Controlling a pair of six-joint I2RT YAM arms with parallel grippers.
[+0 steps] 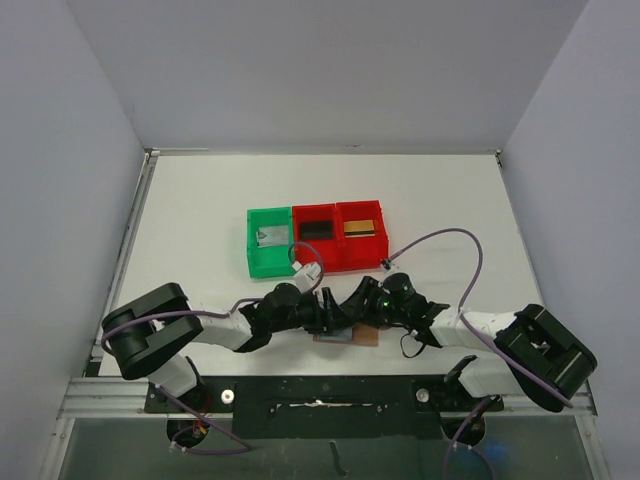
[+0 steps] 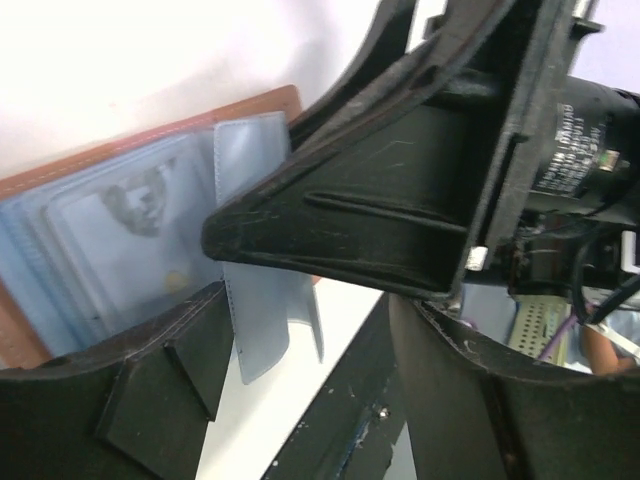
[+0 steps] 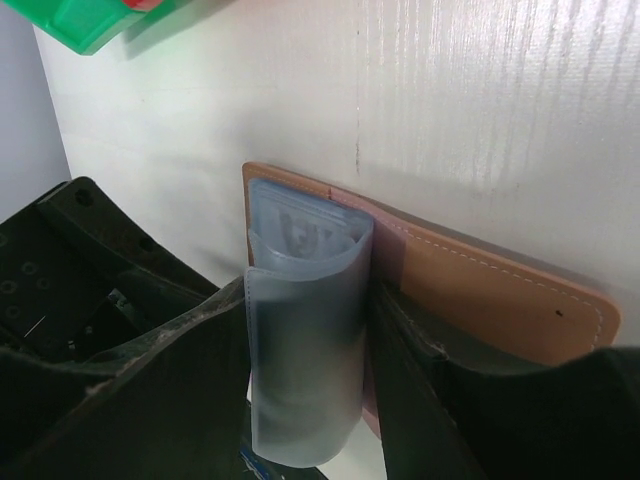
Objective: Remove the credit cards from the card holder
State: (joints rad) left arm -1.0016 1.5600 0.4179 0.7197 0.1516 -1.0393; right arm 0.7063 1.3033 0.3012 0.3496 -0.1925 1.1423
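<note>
On the white worktop (image 1: 200, 200) the right pincer (image 3: 310, 295) is open around a sleeve (image 3: 305, 340) of the card holder (image 3: 480, 290). The left pincer (image 2: 310, 310), beside the holder, gapes.

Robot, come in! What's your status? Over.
Left pincer open beside card holder. Right pincer open around its plastic sleeve. Silver card, black card, gold card in bins. Pincers crowd each other.

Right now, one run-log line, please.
card holder: open on table | right pincer: part open around plastic sleeve | left pincer: open beside it | silver card: green bin | black card, gold card: red bins
</note>
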